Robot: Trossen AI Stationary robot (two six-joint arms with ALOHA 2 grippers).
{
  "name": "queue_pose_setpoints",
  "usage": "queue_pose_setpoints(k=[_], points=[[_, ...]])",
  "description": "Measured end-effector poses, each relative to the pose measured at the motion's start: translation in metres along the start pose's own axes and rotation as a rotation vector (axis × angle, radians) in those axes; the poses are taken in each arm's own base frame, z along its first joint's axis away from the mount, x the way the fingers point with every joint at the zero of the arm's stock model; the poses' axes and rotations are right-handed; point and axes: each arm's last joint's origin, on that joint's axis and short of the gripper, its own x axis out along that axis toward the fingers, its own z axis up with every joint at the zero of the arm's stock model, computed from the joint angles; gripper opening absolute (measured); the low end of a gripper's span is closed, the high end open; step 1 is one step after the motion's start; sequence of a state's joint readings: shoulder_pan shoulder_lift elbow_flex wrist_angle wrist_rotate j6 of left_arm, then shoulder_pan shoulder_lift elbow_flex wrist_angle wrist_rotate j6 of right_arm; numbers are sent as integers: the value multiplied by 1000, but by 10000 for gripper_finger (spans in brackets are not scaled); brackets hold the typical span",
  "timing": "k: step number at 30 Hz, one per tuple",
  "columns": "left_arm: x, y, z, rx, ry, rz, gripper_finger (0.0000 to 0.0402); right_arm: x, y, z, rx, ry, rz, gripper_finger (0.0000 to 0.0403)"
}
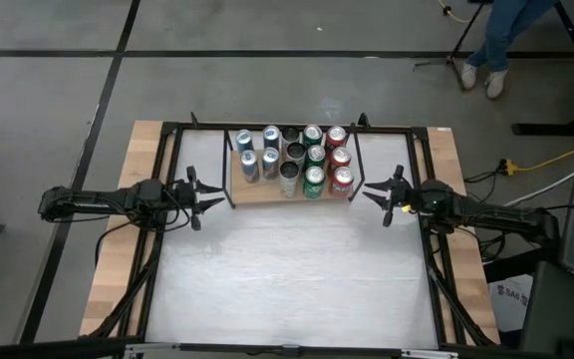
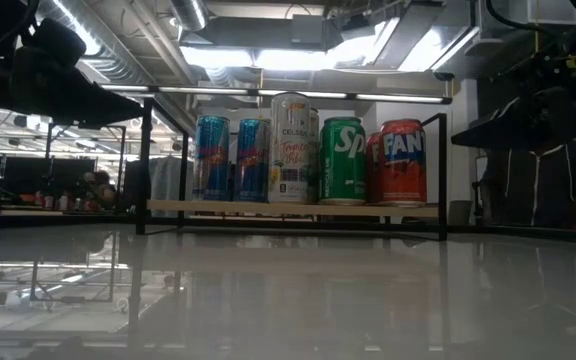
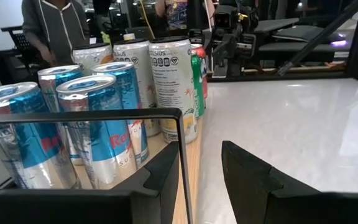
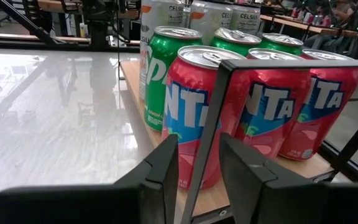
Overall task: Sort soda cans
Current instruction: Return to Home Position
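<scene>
From above, the counter (image 1: 287, 289) carries a wooden shelf (image 1: 257, 192) at its far middle, inside a black frame (image 1: 167, 128). The soda cans stand on it in rows running near to far. The Red Bull cans (image 1: 250, 165) are on the left, then the Celsius cans (image 1: 289, 172), the Sprite cans (image 1: 313, 178), and the Fanta cans (image 1: 342, 179) on the right. My left arm (image 1: 108, 202) lies along the left side with its jaws just off the shelf's left end. My right arm (image 1: 476, 214) mirrors it at the right end. A person's legs (image 1: 501, 40) show on the floor beyond the counter, far right.

From counter level, the front cans stand upright, side by side and close together.

Past my left wrist, the left jaws are released, a gap between the fingers (image 3: 253, 180) and nothing in it. The Red Bull cans are nearest, with the Celsius cans beyond them.

Past my right wrist, the right jaws are likewise parted and empty. The Fanta cans stand right ahead, behind a frame post (image 4: 207, 137), with the Sprite cans beside them.
</scene>
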State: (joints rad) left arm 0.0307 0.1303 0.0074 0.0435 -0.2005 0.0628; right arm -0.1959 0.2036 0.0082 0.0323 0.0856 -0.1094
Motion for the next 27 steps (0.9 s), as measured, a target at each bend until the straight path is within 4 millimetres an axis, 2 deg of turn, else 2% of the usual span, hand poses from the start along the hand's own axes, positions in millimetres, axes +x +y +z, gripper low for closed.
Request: queue_pose_setpoints(k=[27], points=[[0, 0, 0, 26, 1, 0, 113, -14, -3, 15, 18, -211, -25, 104]])
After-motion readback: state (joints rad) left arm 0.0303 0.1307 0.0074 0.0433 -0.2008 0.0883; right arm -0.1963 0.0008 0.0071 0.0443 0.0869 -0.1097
